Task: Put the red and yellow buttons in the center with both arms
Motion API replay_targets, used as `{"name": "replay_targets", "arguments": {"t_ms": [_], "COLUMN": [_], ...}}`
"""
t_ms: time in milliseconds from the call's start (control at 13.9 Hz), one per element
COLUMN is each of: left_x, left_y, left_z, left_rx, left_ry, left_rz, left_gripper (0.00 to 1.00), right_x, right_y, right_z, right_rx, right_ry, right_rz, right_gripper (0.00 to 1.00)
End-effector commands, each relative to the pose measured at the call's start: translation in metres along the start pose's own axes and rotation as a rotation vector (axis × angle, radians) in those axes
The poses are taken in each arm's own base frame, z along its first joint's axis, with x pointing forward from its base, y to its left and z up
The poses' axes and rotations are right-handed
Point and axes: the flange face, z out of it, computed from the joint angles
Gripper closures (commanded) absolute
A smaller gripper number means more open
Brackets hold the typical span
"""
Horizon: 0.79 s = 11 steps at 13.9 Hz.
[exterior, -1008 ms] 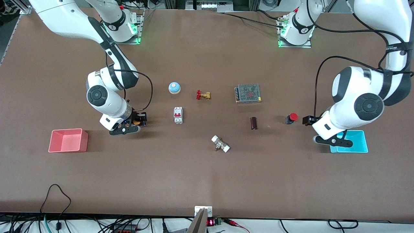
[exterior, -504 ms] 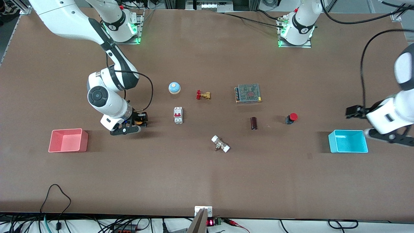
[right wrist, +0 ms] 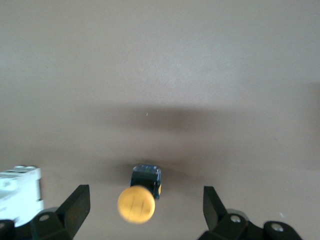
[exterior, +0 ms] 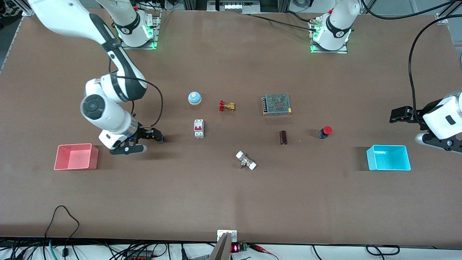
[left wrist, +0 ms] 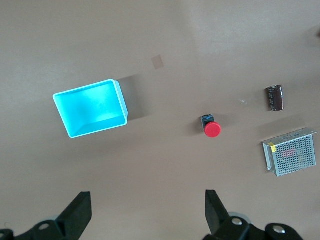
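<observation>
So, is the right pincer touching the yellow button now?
Apart. In the right wrist view the yellow button sits on the table between the open right pincer, with bare brown tabletop showing between it and each finger.

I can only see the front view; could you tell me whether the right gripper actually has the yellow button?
Observer: No. In the right wrist view the yellow button sits on the table between the right gripper's open fingers, touching neither.
Operator: Thank you. Is the left gripper carrying anything?
Observer: Nothing. The left wrist view shows the left gripper wide open over bare tabletop, with the red button and the cyan bin both on the table, clear of its fingers.
</observation>
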Motion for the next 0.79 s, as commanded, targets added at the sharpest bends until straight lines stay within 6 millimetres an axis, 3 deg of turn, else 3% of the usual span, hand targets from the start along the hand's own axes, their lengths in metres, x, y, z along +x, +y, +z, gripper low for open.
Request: {"name": "replay_targets", "arguments": {"t_ms": [0, 72, 360, 432, 576, 648, 720], "left_x": [-0.017, -0.010, -0.012, -0.022, -0.059, -0.072, -0.079], "left_y": [0.010, 0.015, 0.009, 0.027, 0.020, 0.018, 0.021], "left_z": [-0.018, -0.013, -0.010, -0.011, -0.002, 0.001, -0.005], "left_rx": [-0.014, -0.012, -0.006, 0.012, 0.043, 0.050, 0.054], "left_ry": [0.001, 0.004, 0.009, 0.014, 0.117, 0.163, 0.184], "left_rz": [0.008, 0.007, -0.009, 0.000, -0.028, -0.036, -0.034], "left_gripper": [0.00, 0.00, 0.00, 0.00, 0.00, 0.00, 0.00], "right_x": [-0.004, -0.007, -0.028, -0.031, -0.040, -0.047, -0.051], "right_y": [0.012, 0.025, 0.081, 0.092, 0.118, 0.118, 0.119], "right_z": [-0.086, -0.113, -0.216, -0.235, -0.270, -0.284, -0.284], "right_rx": [0.010, -0.005, -0.064, -0.070, -0.081, -0.080, -0.082], "right_ry": [-0.010, 0.002, 0.065, 0.061, 0.018, -0.028, -0.062], "right_rz": [-0.023, -0.029, 0.052, 0.077, 0.130, 0.132, 0.141], "right_gripper": [0.00, 0.00, 0.00, 0.00, 0.00, 0.00, 0.00]}}
